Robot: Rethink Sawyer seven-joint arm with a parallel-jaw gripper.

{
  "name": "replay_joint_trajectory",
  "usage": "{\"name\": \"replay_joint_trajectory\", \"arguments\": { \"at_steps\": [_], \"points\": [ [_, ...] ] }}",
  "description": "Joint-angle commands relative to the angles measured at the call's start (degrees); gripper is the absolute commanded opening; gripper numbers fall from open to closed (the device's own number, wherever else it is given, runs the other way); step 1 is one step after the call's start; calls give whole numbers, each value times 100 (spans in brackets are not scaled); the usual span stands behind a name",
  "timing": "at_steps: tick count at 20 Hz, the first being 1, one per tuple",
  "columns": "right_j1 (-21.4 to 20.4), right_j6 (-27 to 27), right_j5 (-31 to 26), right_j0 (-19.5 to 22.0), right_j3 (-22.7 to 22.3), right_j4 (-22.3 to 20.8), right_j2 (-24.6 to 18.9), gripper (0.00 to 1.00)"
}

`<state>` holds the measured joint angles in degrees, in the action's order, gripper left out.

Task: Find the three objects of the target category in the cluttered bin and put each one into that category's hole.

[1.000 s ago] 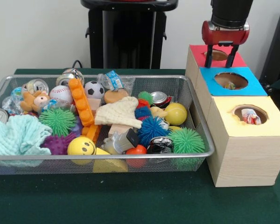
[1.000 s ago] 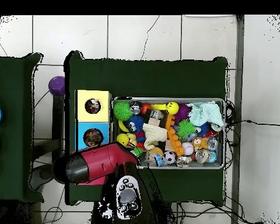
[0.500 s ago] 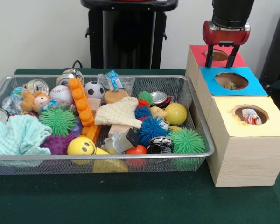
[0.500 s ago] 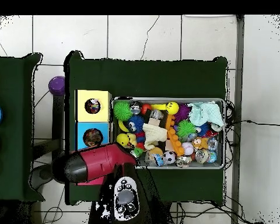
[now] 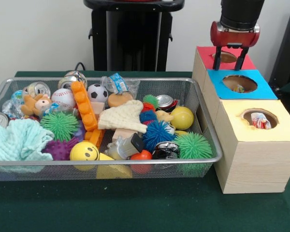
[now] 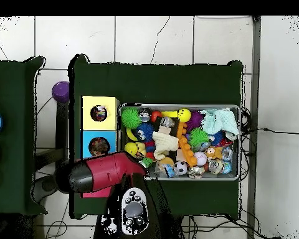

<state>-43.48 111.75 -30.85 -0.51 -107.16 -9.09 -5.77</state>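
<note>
Where the clutter sat: wire mesh bin (image 5: 106,162) on the left of the tabletop (image 5: 135,208), packed full.
Bin, left end: teal cloth (image 5: 17,140), crushed cans (image 5: 37,88), baseball (image 5: 63,96), green spiky ball (image 5: 59,124).
Bin, middle: orange block (image 5: 83,111), smiley ball (image 5: 83,151), cream knit hat (image 5: 123,117) lying over other items.
Bin, right end: blue spiky ball (image 5: 159,134), yellow ball (image 5: 182,117).
Target things: category could not be told; all candidates lay in the bin, none was held.
Handling, judged: spiky balls looked light and squashy, so pinch across the body; cans looked thin, slick and easily dented, so take them across the side; the cloth and hat would snag.
Boxes: yellow box (image 5: 285,128), blue box (image 5: 263,89) and red box (image 5: 203,53) in a row just right of the bin, one hole each; something showed in the yellow and blue holes.
Hand: hand (image 5: 227,66) hung over the red hole, fingers spread, nothing between them.
Surface: dark green cloth, flat, bare in front of the bin.
Room: white wall (image 5: 38,34) behind; tiled floor (image 6: 177,43) in the overhead view.
</note>
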Motion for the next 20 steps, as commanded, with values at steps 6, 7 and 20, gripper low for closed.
{"name": "replay_joint_trajectory", "arguments": {
  "at_steps": [6, 7, 20],
  "points": [
    [315, 674, -643, 169, 675, 290, 9, 100],
    [328, 641, -685, 175, 726, 274, 8, 100],
    [164, 614, -1310, 133, 1028, 390, -82, 100]
  ]
}}
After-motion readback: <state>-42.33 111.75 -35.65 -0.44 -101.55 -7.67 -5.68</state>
